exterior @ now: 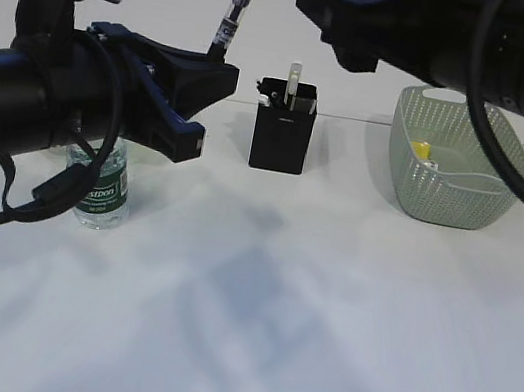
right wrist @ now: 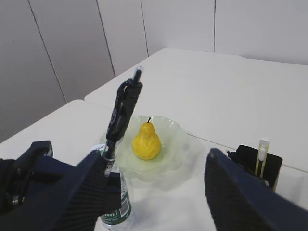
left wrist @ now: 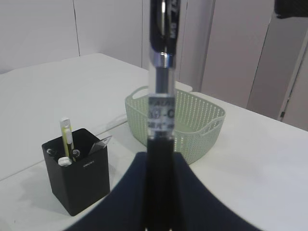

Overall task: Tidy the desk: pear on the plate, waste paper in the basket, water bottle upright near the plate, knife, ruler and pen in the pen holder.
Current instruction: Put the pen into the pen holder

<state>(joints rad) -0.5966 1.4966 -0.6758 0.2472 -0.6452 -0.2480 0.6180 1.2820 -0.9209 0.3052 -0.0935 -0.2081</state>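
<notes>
My left gripper (exterior: 218,72) is shut on a black pen (exterior: 236,9) that points up, held in the air left of the black pen holder (exterior: 283,129). The holder contains a white-and-yellow knife (left wrist: 66,139) and the clear ruler (left wrist: 101,143). The yellow pear (right wrist: 147,140) rests on the ruffled green plate (right wrist: 175,156). Next to the plate, the water bottle (exterior: 102,190) stands upright behind my left arm. The waste paper (exterior: 423,156), a yellow-and-white scrap, lies in the green basket (exterior: 451,189). My right gripper (right wrist: 154,161) hangs open and empty above the desk (exterior: 302,315).
My right arm (exterior: 493,39) crosses the upper right of the exterior view above the basket. A seam between two tabletops (exterior: 356,120) runs behind the pen holder. Grey wall panels (left wrist: 231,48) stand beyond the far edge.
</notes>
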